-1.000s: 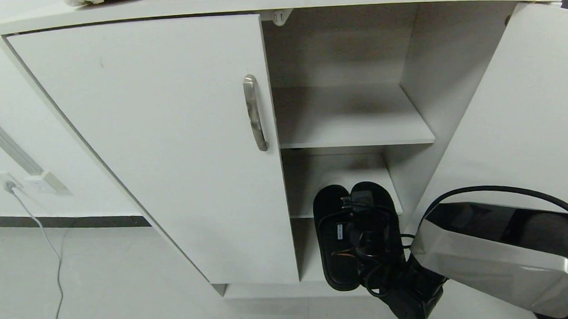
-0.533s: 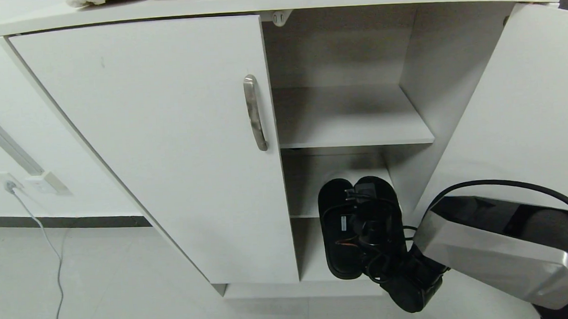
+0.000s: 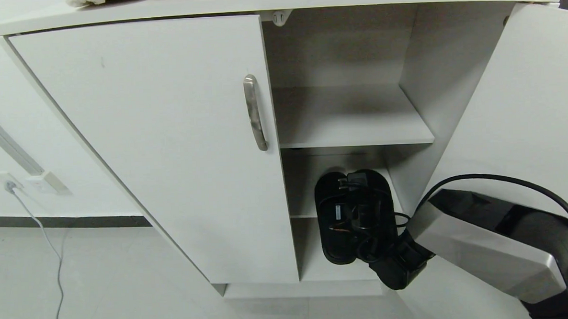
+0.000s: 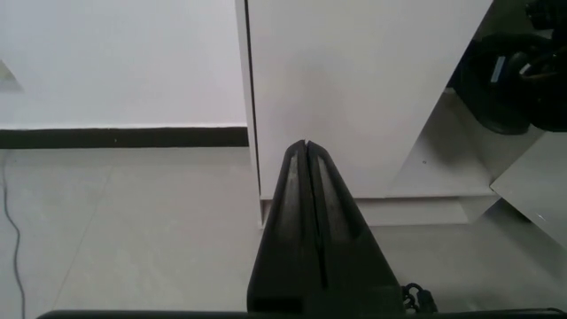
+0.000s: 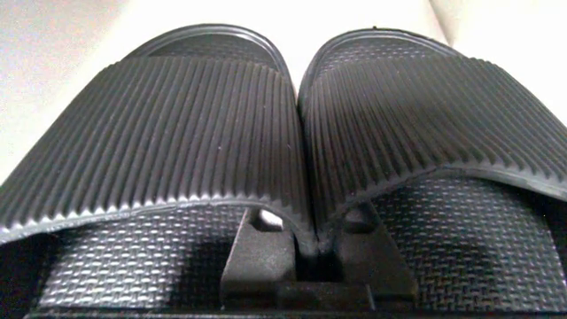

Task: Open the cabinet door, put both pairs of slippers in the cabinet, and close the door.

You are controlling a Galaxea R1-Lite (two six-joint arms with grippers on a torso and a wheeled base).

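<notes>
- The cabinet stood with its right door swung wide and its left door shut, so the opening step looked done.
- One pair of black slippers hung side by side at the mouth of the right bay, level with the lower shelf; whether they touched it I could not tell.
- The right gripper was clamped on the inner strap edges of both.
- The left gripper, fingers pressed together on nothing, hung low near the shut left door.
- Judged remaining: setting this pair down, stowing the other pair, closing the door.
</notes>
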